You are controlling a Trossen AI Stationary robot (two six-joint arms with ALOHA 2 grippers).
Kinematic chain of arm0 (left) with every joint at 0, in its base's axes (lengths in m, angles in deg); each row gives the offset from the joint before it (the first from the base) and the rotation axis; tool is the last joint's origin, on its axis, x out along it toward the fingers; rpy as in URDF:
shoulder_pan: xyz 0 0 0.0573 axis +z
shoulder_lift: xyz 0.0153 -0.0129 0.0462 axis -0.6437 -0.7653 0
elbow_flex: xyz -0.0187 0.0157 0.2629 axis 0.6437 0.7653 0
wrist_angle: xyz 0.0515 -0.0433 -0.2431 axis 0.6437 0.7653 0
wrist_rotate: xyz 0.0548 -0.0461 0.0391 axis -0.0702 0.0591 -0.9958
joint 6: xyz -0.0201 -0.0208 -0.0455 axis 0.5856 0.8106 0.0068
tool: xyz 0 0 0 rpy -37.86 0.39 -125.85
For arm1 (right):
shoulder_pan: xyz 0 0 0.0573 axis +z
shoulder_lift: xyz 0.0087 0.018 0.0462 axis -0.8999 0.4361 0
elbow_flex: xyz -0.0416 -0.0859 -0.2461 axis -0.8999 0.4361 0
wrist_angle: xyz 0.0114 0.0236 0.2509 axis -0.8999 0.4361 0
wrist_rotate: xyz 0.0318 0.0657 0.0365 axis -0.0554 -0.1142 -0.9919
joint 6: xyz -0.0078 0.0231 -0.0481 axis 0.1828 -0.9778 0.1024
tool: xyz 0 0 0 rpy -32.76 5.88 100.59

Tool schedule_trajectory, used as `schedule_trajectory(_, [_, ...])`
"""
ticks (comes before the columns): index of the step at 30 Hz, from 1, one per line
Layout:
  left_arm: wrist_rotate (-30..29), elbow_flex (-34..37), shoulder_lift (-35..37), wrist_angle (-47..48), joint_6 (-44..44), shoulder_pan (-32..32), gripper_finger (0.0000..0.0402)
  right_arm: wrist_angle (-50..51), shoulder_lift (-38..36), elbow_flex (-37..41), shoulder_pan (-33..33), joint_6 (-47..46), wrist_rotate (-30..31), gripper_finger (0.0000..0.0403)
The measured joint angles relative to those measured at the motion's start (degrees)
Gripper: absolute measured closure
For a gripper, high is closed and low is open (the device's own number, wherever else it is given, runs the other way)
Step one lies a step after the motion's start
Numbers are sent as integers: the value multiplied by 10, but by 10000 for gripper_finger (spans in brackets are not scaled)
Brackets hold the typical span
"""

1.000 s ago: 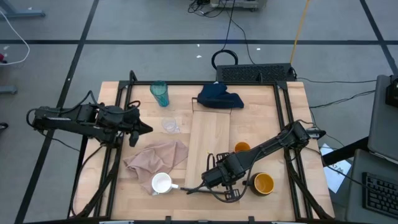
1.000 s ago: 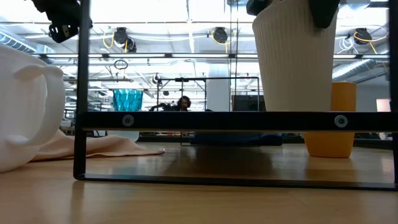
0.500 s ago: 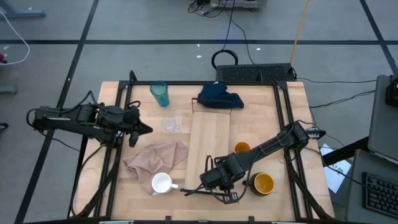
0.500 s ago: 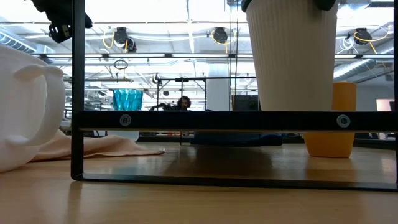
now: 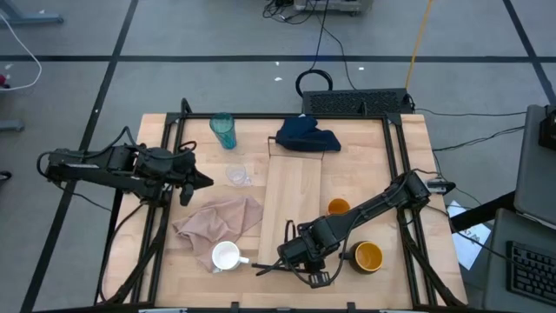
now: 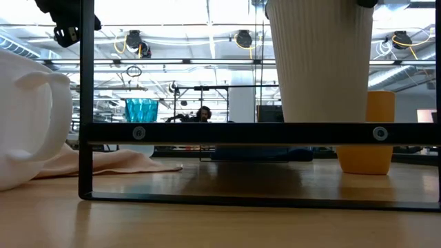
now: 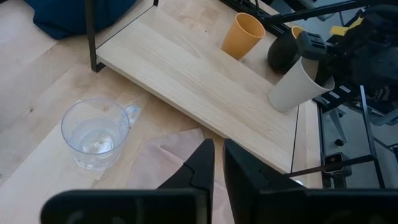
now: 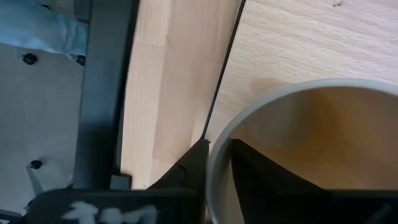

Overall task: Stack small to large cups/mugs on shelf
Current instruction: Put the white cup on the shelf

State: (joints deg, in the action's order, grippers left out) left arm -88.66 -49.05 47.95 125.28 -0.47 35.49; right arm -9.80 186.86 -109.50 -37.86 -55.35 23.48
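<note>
My right gripper (image 5: 300,252) is part open at the beige ribbed cup (image 6: 320,62) over the near end of the pale wooden shelf (image 5: 291,187). A black bar hides the cup's base in the low view. In the left wrist view the cup (image 7: 298,84) is tilted. The small orange cup (image 5: 337,207) stands on the table, right of the shelf. The dark yellow-lined mug (image 5: 368,256) is at the near right, the white mug (image 5: 227,256) at the near left. The clear cup (image 5: 236,175) and teal tumbler (image 5: 223,130) are at the far left. My left gripper (image 5: 204,180) is shut and empty beside the clear cup. My right gripper has loosened on the beige cup's rim (image 8: 214,152), with one finger (image 8: 249,163) inside the cup and the other (image 8: 194,163) outside. The fingers come from above, slanting down. Whether the cup's base touches the shelf, I cannot tell.
A beige cloth (image 5: 221,217) lies left of the shelf, partly under the white mug. A dark blue cloth (image 5: 307,135) lies at the shelf's far end. A black metal frame (image 6: 86,103) stands across the shelf's near end. Black rails run along both table sides.
My right gripper has carried the beige cup a little toward the table's left and near edges. In the low view the cup now shows larger and farther left.
</note>
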Motion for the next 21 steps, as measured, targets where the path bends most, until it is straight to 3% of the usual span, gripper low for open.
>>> schedule_trajectory(21, [0, 0, 0, 0, -4, 0, 369, -11, -18, -1, -8, -21, 0, 341])
